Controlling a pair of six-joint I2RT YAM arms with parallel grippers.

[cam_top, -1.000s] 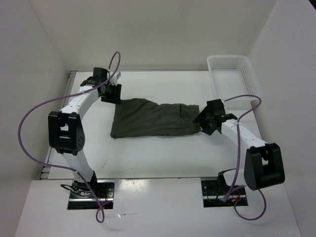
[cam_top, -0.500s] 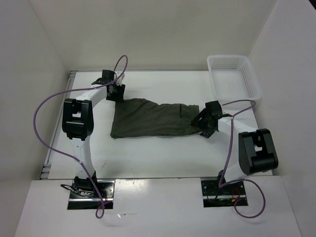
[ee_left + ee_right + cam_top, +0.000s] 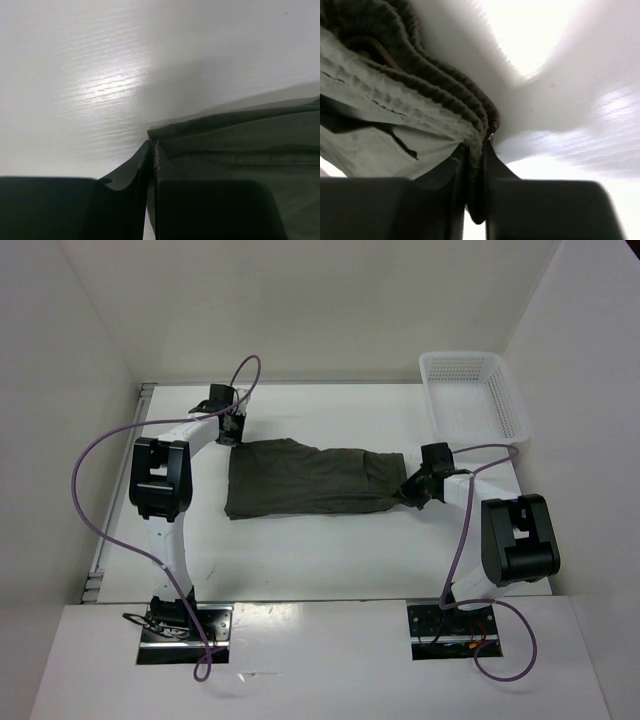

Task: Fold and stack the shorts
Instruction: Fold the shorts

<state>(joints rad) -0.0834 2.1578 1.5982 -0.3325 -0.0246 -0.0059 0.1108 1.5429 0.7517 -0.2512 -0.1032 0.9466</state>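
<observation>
White table (image 3: 330, 550) bears shorts (image 3: 300, 480), seemingly pinched by both end effectors (image 3: 151, 146) (image 3: 477, 150).

A fixed overhead camera looks down from above the near edge of the table (image 3: 330, 560), taking in its whole top and the basket (image 3: 470, 390) at far right. The left wrist camera sits low and very close, looking past the left gripper (image 3: 151, 145) at the far-left corner of the shorts (image 3: 240, 150). The right wrist camera, equally close, looks past the right gripper (image 3: 476, 145) at their right end. All three views share the shorts.
</observation>
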